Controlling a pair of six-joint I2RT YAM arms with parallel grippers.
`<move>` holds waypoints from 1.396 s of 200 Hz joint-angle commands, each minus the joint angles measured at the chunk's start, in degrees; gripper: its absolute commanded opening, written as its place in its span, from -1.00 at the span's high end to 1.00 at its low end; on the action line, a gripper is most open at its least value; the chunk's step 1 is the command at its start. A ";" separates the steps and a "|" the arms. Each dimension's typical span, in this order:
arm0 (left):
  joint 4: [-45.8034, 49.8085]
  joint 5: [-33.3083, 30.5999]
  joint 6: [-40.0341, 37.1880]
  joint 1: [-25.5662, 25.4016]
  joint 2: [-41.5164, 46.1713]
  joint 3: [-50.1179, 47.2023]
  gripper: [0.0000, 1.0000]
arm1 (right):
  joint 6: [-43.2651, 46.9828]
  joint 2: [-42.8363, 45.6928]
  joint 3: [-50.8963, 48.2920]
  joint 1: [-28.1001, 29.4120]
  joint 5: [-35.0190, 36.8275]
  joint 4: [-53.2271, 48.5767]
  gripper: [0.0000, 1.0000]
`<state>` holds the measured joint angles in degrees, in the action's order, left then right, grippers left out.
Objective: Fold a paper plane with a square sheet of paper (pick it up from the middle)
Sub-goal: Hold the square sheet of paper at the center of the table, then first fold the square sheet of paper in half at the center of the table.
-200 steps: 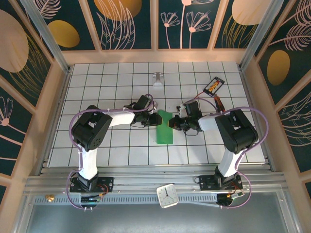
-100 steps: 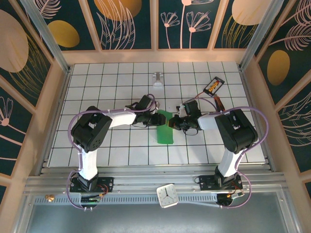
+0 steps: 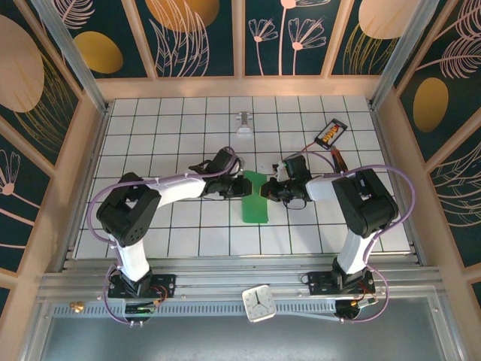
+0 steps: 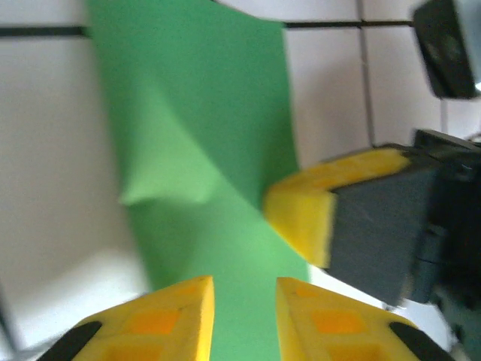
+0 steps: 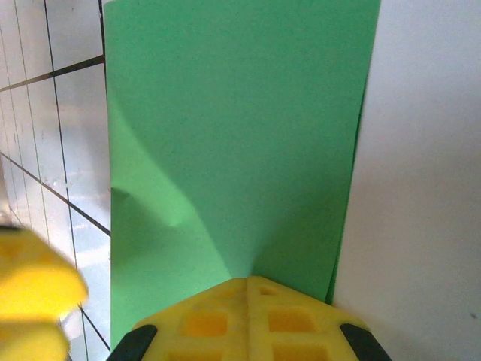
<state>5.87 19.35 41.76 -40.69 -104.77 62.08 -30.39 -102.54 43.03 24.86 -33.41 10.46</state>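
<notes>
Nearest to you, on the metal rail between the two arm bases, lies a small white square clock (image 3: 261,303). Beyond it begins the white tiled table with dark grid lines (image 3: 150,150). Both arms reach toward the middle of it and meet there at the thin bright green sheet of paper (image 3: 254,207). The sheet is folded into a long narrow strip. It lies about in the middle of the table, its long side runs away from you, and its near end is flat on the tiles.

Your left gripper (image 4: 244,293) comes to the sheet from the left, at its far part. Its two yellow fingers stand a little apart, and you see green paper in the gap between them. Whether they touch the paper, I cannot tell. In the left wrist view a slanting crease crosses the sheet, and beside it the paper bulges up a little.

Your right gripper (image 5: 250,286) comes from the right. Its yellow fingers are pressed together on the edge of the sheet, which spreads out from their tips.

Farther away, well apart from the sheet, a small pale grey clip-like object (image 3: 244,122) stands on the tiles. To the right of it, near the far right corner, lies a flat black device with an orange face (image 3: 331,133).
</notes>
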 commanded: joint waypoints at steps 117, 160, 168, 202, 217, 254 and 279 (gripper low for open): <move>2.31 -5.10 -1.40 -0.26 -3.12 -2.58 0.61 | 1.98 -6.01 -1.80 -0.15 10.47 -6.32 1.00; -5.42 0.58 1.31 -0.27 0.44 -2.76 0.46 | 1.96 -5.97 -1.81 -0.19 10.54 -6.33 1.00; -4.79 -0.15 0.93 -0.02 -0.92 -1.58 0.48 | 1.86 -5.98 -1.95 -0.22 10.47 -6.23 1.00; -2.70 -4.50 -1.35 0.92 -4.85 2.41 0.61 | 1.92 -6.05 -1.90 -0.18 10.40 -5.95 1.00; -1.79 -5.53 -1.95 1.76 -6.65 3.54 0.65 | 1.92 -6.26 -1.82 -0.15 10.38 -5.84 1.00; -1.39 -7.19 -2.85 3.33 -9.34 2.42 0.70 | 2.00 -6.42 -1.82 -0.23 10.57 -5.89 1.00; -0.35 -9.57 -3.62 4.48 -7.33 1.96 0.71 | 2.44 -6.70 -1.46 -0.21 10.64 -6.33 1.00</move>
<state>2.76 14.33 40.07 -37.45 -112.88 64.73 -30.35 -103.07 43.31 24.80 -33.54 10.28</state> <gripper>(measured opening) 0.149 0.057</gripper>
